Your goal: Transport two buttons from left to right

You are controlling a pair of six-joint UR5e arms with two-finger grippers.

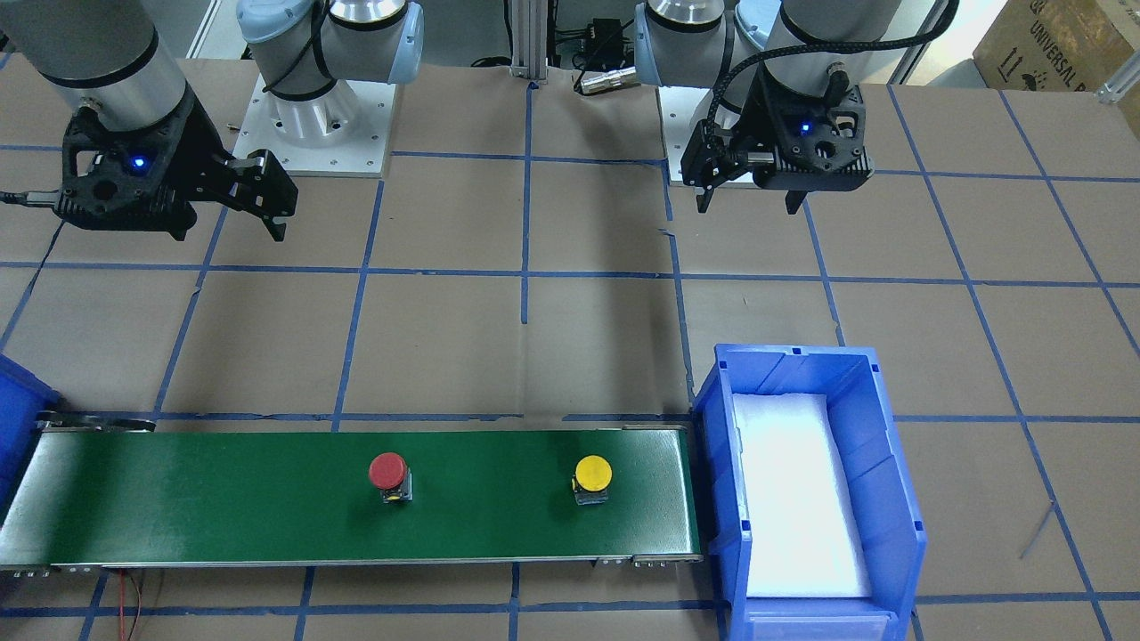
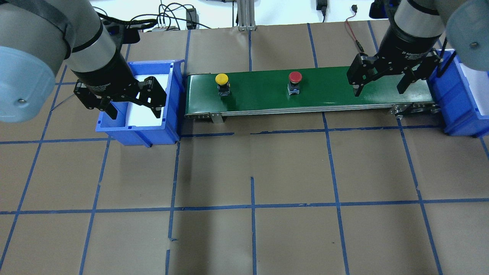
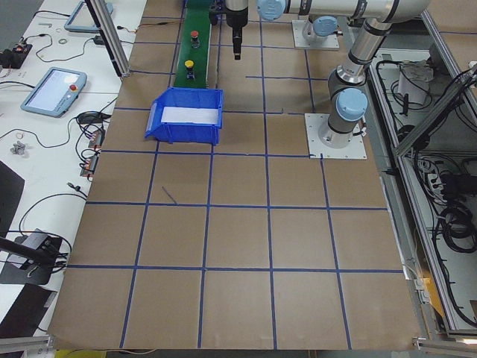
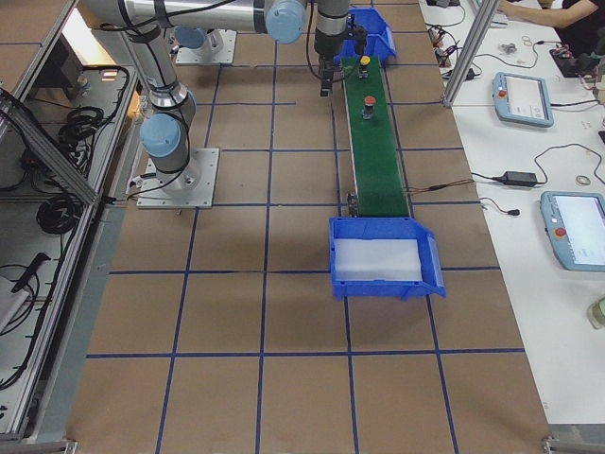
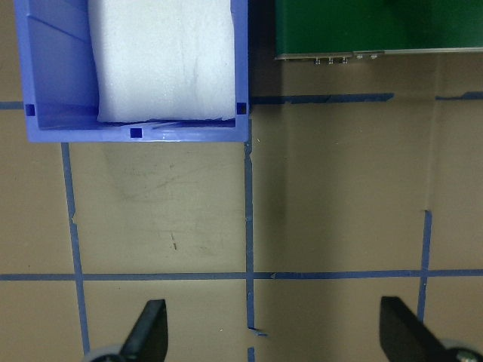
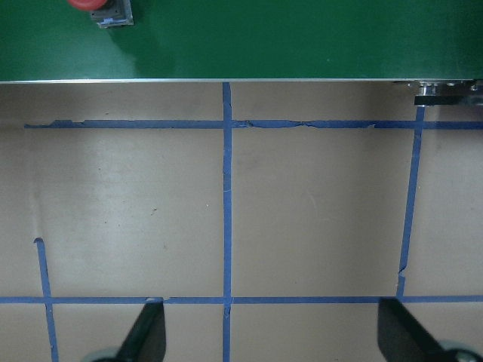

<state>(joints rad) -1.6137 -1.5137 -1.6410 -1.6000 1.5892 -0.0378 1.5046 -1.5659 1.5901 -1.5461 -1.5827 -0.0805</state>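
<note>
Two buttons stand upright on the green conveyor belt (image 2: 344, 88). The yellow-capped one (image 2: 222, 79) (image 1: 592, 472) is near the belt's left end, and the red-capped one (image 2: 295, 77) (image 1: 388, 471) is near the middle. My left gripper (image 2: 133, 110) (image 1: 748, 198) hangs open and holds nothing, above the table, short of the left blue bin (image 2: 137, 130). My right gripper (image 2: 378, 89) (image 1: 267, 209) is open too, high over the table near the belt's right end. In the right wrist view the red button (image 6: 98, 6) shows at the top edge.
The left bin (image 5: 136, 134) has a white foam pad inside. A second blue bin (image 2: 462, 99) sits at the belt's right end. Brown table with blue tape grid. Wires lie behind the belt, and pendants lie on a side table (image 4: 525, 95).
</note>
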